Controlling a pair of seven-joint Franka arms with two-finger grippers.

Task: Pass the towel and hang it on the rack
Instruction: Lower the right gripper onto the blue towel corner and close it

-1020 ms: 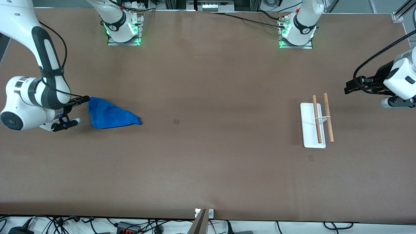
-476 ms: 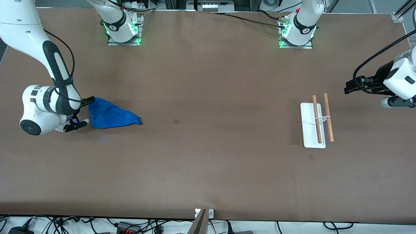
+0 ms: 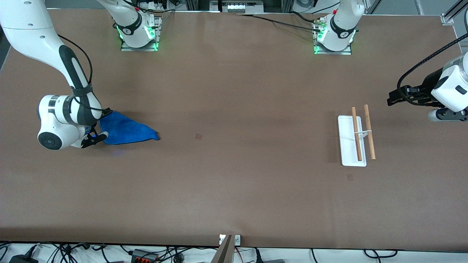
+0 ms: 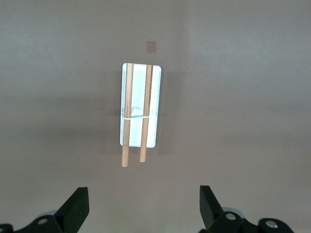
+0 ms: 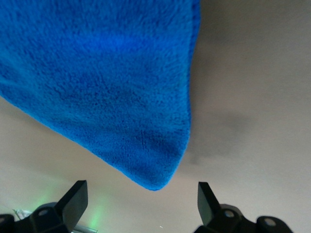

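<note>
The right gripper [image 3: 98, 124] is low at the towel [image 3: 126, 130], w/ its fingers spread wide apart, one on each side of the towel's corner, not pinching it. In the right wrist view the two black fingertips [image 5: 73, 201] stand far apart & the blue towel [image 5: 97, 82] lies flat on the table [image 5: 252, 73] between & in front of them. The towel is a fuzzy blue triangle shape, at the right arm's end of the brown table [image 3: 234, 109], w/ its thin tip pointing toward the middle. The rack [image 3: 354, 140] stands well apart from it, at the left arm's end, w/ a flat white base & two wood rods up on top. The left gripper [image 3: 393, 98] waits up in the air near the rack, toward the table's edge. Its fingers [image 4: 77, 206] are wide apart too, holding nothing, & the rack [image 4: 138, 114] shows between them, farther off.
</note>
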